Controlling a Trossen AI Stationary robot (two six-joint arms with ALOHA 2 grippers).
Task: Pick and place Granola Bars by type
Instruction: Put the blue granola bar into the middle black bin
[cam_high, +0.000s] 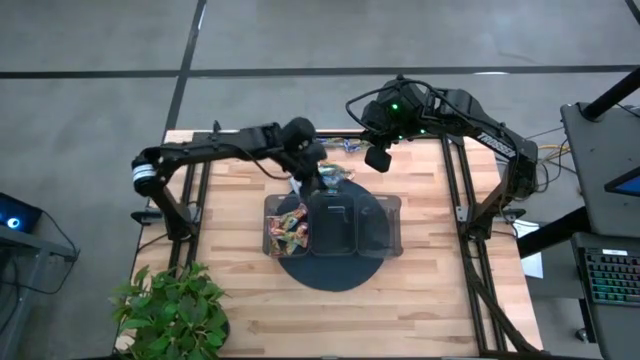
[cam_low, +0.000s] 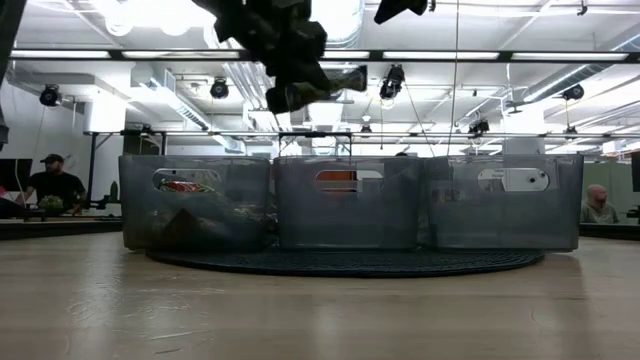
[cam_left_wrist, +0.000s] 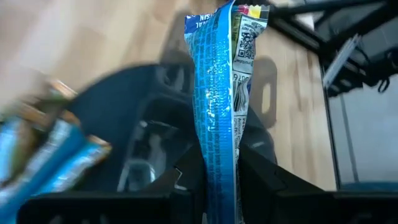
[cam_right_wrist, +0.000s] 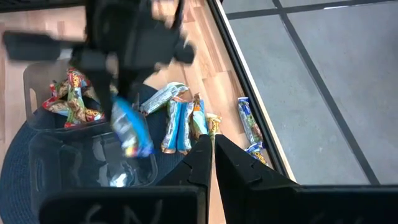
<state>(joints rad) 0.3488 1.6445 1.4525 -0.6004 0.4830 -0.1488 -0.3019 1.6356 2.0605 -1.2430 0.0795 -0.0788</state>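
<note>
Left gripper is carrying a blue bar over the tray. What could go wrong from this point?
The left gripper pinches the light blue granola bar only at one end, so the long wrapper could swing or slip out. It hangs near the wall between the reddish-orange bars' compartment and the middle compartment, so it might drop into the wrong one. The right gripper waits close by above the loose bars; the arms could crowd.

Left arm reaches across from the left side, left gripper (cam_high: 322, 178) raised just past the far edge of the tray (cam_high: 392, 235), over its middle compartment, fingers clamped on a light blue granola bar (cam_left_wrist: 219, 106) that hangs clear. Right arm folded behind the tray's far right corner, right gripper (cam_right_wrist: 210, 149) high, fingers nearly touching, empty.
</note>
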